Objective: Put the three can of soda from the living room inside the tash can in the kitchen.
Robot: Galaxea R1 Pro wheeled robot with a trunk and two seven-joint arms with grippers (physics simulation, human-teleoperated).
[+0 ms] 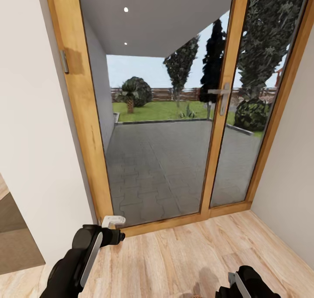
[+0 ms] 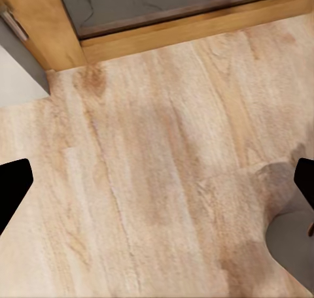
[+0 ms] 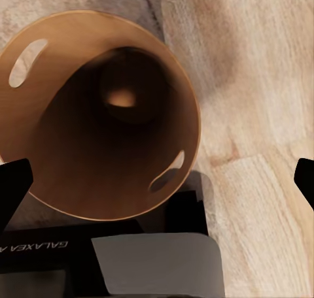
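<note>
Nearest, the right gripper [image 3: 157, 180] hangs over the tash can [image 3: 98, 115], its dark fingertips [image 3: 14, 183] spread wide to either side of the bin's mouth, gripping nothing. The one bin sits on the light wood floor [image 3: 261, 82], two handle slots cut in its rim, dark inside with an orange patch deep down that's hard to make out. Left gripper [image 2: 157, 183] is spread open too, over bare planks, with plenty of floor around it. In the head view both arms are cut off at the frame's lower edge. Beyond the left arm [image 1: 83, 254] stands a two-pane glass door [image 1: 157, 115] in a wooden frame, white walls [image 1: 30, 115] flanking it, paved patio and trees behind.
</note>
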